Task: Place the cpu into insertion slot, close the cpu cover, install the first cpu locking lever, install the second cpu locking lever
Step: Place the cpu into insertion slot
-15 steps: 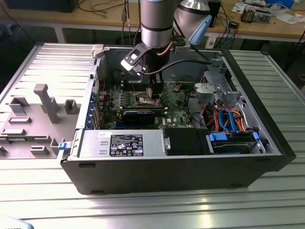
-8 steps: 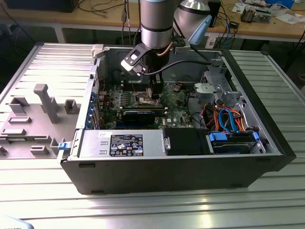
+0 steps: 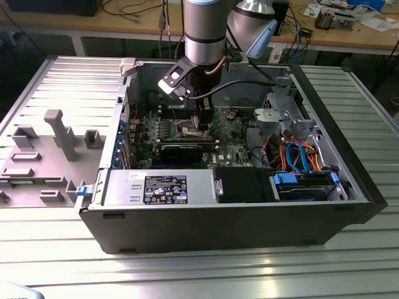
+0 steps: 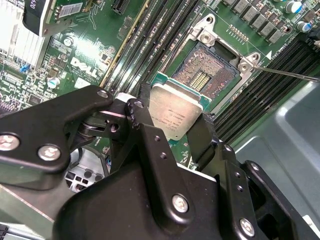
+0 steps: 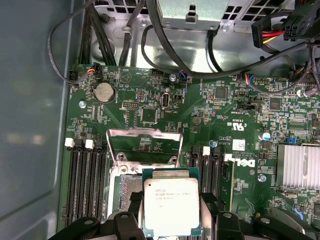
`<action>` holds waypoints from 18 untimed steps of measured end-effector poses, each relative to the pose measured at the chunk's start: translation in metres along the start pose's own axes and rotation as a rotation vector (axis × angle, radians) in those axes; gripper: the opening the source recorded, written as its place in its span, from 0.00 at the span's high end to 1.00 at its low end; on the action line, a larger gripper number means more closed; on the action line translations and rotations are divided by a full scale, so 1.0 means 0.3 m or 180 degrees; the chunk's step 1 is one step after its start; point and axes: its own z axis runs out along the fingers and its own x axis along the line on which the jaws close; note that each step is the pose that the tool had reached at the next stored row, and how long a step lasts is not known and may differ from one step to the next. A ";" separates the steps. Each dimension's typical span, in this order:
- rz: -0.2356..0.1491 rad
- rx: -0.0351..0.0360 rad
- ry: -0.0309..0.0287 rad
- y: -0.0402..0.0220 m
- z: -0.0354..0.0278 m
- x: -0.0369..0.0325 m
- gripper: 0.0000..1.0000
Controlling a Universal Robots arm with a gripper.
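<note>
My gripper (image 4: 174,122) is shut on the cpu (image 4: 176,111), a flat square chip with a dull silver top, its black fingers (image 4: 145,120) pressing two opposite edges. The cpu (image 5: 171,202) hangs just above the insertion slot (image 4: 205,75), overlapping one side of it. The slot's pin field is uncovered. The cpu cover (image 5: 144,133), a silver frame with a square window, stands tilted open at the slot's far side. A thin metal locking lever (image 4: 285,73) sticks out free from one corner of the slot. In the exterior view the gripper (image 3: 199,124) reaches down into the open computer case.
Long black memory slots (image 5: 85,180) flank the slot on both sides. A finned heatsink (image 5: 300,167) and a black graphics card (image 3: 184,151) sit close by. Cables (image 5: 165,60) loop along the case wall, and a drive cage (image 3: 283,118) stands at the exterior view's right.
</note>
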 end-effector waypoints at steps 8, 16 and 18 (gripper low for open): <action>0.0000 0.0000 0.0000 0.000 0.004 0.000 0.46; 0.0000 0.0000 0.0000 -0.001 0.012 0.000 0.46; 0.0000 0.0000 0.0000 -0.001 0.013 0.000 0.46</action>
